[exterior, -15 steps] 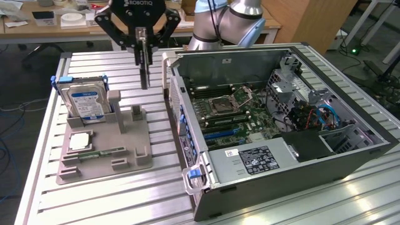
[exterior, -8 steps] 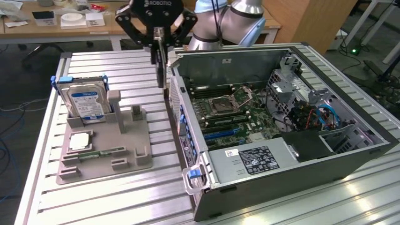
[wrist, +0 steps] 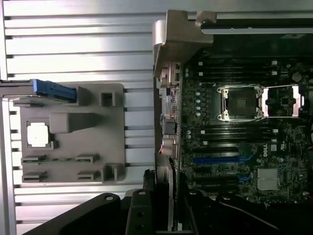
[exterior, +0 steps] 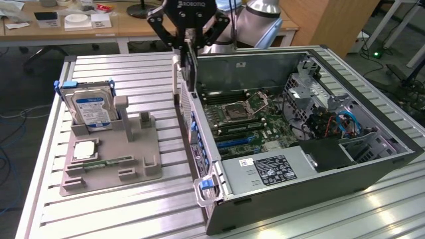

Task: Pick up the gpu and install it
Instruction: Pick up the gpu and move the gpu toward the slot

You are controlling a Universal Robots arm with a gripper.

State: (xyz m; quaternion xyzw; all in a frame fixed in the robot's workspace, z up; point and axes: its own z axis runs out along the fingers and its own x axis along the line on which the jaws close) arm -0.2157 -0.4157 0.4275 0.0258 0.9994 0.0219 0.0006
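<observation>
Worked over ribbed aluminium table (exterior: 133, 69); wooden desks (exterior: 79, 31) far behind. Clamped jaws of gripper (exterior: 188, 39) on thin black gpu (exterior: 188, 64), upright above rear wall of open steel case (exterior: 378, 107); matte grey fixture (exterior: 113, 167) at exterior view's left.

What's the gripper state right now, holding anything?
Gripper: closed on the gpu, which hangs on edge over the open computer case, at its wall on the exterior view's left.

Desk: wooden desk (exterior: 66, 31), far, on the exterior view's left, white boxes (exterior: 99, 21) on top.
Floor: dark floor (exterior: 27, 89), loose cables (exterior: 8, 117).
Cabinet: wooden cabinet (exterior: 332, 22), far, on the exterior view's right.
Table: ribbed metal table (exterior: 119, 209), glare (exterior: 391, 204) near right.
</observation>
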